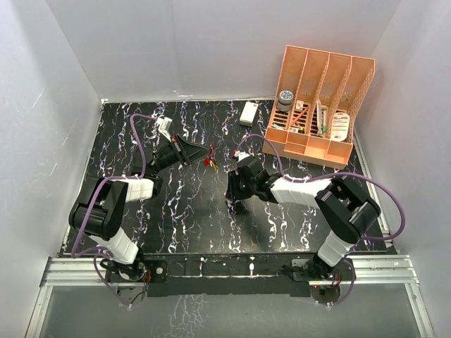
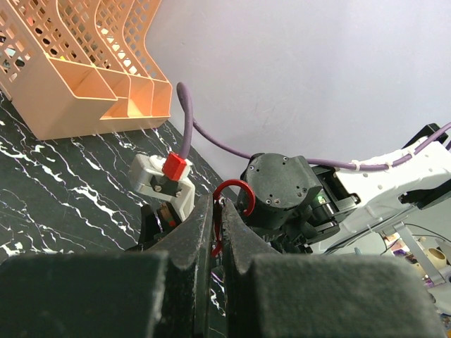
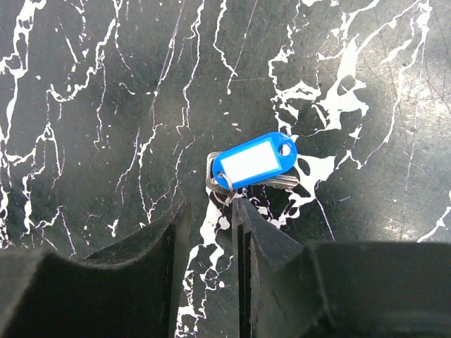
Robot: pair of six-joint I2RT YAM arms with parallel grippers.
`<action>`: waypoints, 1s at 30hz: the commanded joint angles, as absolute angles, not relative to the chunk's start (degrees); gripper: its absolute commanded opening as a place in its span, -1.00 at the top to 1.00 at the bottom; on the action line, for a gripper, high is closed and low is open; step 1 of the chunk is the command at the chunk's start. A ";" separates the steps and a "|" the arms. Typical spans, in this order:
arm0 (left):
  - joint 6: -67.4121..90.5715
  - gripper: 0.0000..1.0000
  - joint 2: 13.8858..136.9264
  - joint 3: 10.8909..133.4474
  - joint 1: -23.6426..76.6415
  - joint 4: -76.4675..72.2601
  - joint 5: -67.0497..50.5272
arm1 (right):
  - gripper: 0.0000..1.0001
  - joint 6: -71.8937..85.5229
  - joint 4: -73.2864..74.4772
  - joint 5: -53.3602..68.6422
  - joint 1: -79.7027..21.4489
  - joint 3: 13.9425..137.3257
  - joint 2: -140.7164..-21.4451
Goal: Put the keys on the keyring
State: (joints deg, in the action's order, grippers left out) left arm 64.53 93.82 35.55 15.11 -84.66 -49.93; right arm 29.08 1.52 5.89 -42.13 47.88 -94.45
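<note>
Left gripper (image 2: 217,211) is clamped tight on the keyring (image 2: 232,182). On the left wrist cam the red loop sticks up out of the pinched fingertips and the lower part is trapped between the pads. From the top cam that gripper (image 1: 199,155) sits off the table (image 1: 176,211) near mid-field with the keyring (image 1: 210,159) at its tip. I see red and yellow bits there but they're too small for me to sort out. Right gripper (image 3: 209,211) slants down at the table, jaws a little apart with bare marble showing in the gap, gripping nothing. Just beyond its tips lies a key with a blue tag (image 3: 255,161), flat on the surface, white label face up. Its small wire ring is right at the inner edge of the right-hand finger (image 3: 246,232). I can't tell if it's touching. On the top cam the right gripper (image 1: 236,203) is right of and nearer than the left one, well apart from it. The orange organiser (image 1: 317,105) sits at the far right of the table and a white box at the back middle.
</note>
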 commanded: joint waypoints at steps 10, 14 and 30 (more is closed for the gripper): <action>63.95 1.00 90.64 35.21 14.57 -102.31 -50.01 | 0.45 29.96 -1.57 4.69 -42.32 49.63 -96.53; 63.91 1.00 90.66 35.18 14.50 -102.31 -50.01 | 0.49 29.88 -1.65 4.82 -42.33 49.99 -97.15; 63.90 1.00 90.74 35.14 14.41 -102.31 -50.01 | 0.90 30.15 -1.40 3.61 -42.32 50.72 -97.64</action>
State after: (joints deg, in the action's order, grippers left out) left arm 64.53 93.76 35.44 14.72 -84.66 -49.95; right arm 30.09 -0.14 5.32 -42.13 48.64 -97.62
